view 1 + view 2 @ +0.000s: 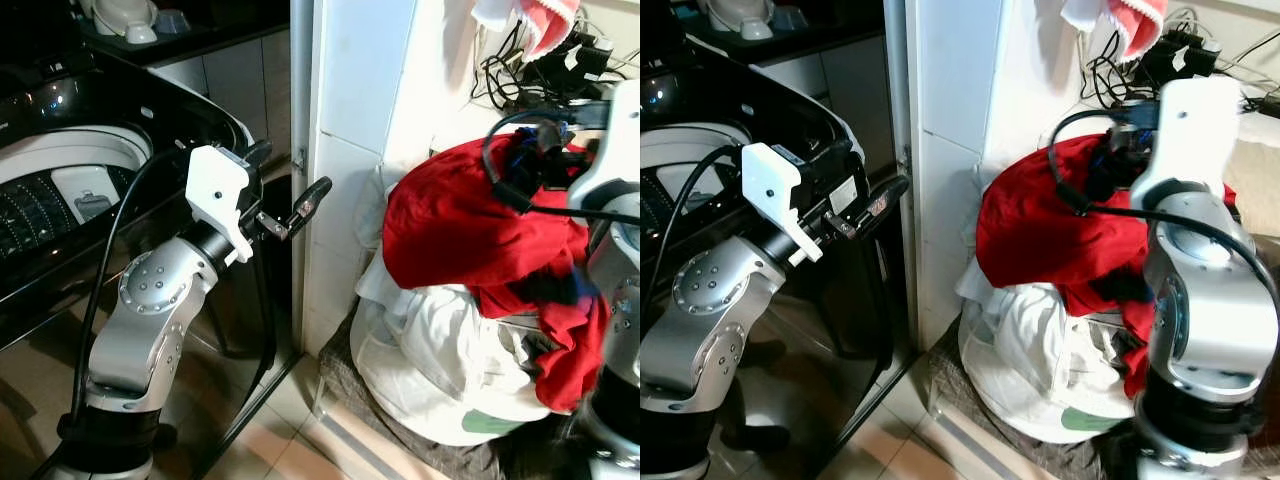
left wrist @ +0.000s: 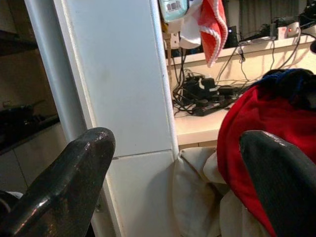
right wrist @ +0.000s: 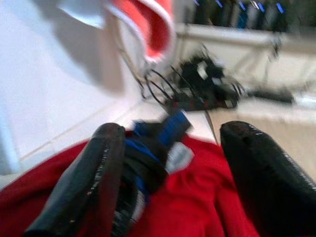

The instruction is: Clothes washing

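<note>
Laundry pile: a red garment (image 1: 455,225) lies draped over a heap of white clothes (image 1: 430,365) on a grey cloth-covered surface, just beside the white tiled pillar (image 1: 350,150).
Blue garment: a dark blue piece (image 3: 155,140) sits on top of the red garment.
Right hand (image 3: 168,163): fingers spread apart over the pile's top, the blue piece between them; I cannot tell whether they grip it.
Left hand (image 1: 290,215): released, fingers apart, raised beside the pillar, apart from the pile.
Washing machine (image 1: 90,190): top-loader to the robot's left, its drum open.
Worktop (image 2: 202,126): behind the pile, carrying tangled black cables (image 2: 202,94).
</note>
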Available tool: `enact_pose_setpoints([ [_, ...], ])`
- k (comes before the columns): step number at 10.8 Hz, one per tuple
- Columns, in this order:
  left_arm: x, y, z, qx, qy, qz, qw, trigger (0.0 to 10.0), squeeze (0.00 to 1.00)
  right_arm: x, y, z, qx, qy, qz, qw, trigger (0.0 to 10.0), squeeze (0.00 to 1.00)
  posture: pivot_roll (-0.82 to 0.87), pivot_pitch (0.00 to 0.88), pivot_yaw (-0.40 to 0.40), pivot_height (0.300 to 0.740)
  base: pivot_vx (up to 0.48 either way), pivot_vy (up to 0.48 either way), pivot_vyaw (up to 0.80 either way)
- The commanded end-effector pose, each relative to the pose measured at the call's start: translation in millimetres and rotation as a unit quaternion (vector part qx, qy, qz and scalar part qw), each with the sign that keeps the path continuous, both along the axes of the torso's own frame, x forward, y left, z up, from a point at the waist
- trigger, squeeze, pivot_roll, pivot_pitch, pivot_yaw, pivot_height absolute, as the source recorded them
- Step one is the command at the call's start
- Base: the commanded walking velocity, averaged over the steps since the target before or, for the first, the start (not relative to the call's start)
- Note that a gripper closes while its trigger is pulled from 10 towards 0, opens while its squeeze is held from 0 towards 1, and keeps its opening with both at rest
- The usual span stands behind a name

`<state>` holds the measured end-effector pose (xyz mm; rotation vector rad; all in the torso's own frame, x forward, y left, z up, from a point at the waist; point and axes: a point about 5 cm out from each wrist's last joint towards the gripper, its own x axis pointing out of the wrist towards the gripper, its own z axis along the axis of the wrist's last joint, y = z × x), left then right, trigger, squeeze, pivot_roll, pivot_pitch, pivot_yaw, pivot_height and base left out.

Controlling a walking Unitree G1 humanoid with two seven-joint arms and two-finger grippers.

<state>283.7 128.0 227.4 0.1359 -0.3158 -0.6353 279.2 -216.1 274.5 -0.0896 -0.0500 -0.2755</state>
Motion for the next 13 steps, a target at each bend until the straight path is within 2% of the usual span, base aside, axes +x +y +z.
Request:
enact_pose_setpoints([
  [1, -2.2, -2.4, 5.7, 0.003, -0.012, -0.011, 1.0, 10.0, 0.0, -2.2, -12.7, -4.1, 0.033, -0.004, -0.039, 0.999, 10.0, 1.0, -0.07, 0.0, -0.032, 0.74, 0.0, 0.0, 0.0],
  [3, -2.9, -3.8, 4.3, 0.004, -0.011, -0.017, 1.0, 10.0, 0.0, -0.4, -17.5, -15.8, 0.062, -0.001, -0.039, 0.997, 10.0, 1.0, -0.07, 0.0, -0.027, 0.74, 0.0, 0.0, 0.0],
  [4, -2.4, -4.8, 4.2, 0.006, -0.012, -0.019, 1.0, 10.0, 0.0, 4.5, -16.0, -19.0, 0.076, 0.006, -0.009, 0.997, 10.0, 1.0, -0.07, 0.0, -0.025, 0.74, 0.0, 0.0, 0.0],
  [6, -0.4, -5.0, 7.1, 0.007, -0.018, -0.017, 1.0, 10.0, 0.0, 14.4, -4.4, -12.7, 0.039, 0.019, 0.086, 0.995, 10.0, 1.0, -0.07, 0.0, -0.024, 0.74, 0.0, 0.0, 0.0],
  [7, 0.3, -5.1, 8.2, 0.005, -0.02, -0.016, 1.0, 10.0, 0.0, 18.1, -0.6, -9.8, 0.027, 0.021, 0.106, 0.994, 10.0, 1.0, -0.07, 0.0, -0.024, 0.74, 0.0, 0.0, 0.0],
  [10, 0.9, -5.9, 9.9, 0.004, -0.023, -0.019, 1.0, 10.0, 0.0, 37.7, -5.3, -1.9, -0.025, 0.032, 0.105, 0.994, 10.0, 1.0, -0.06, 0.0, -0.029, 0.74, 0.0, 0.0, 0.0],
  [13, -4.7, -9.0, 6.3, 0.012, -0.009, -0.053, 0.998, 10.0, 0.0, 51.2, -16.2, -0.4, -0.026, 0.053, 0.074, 0.996, 10.0, 1.0, -0.06, 0.0, -0.036, 0.74, 0.0, 0.0, 0.0],
])
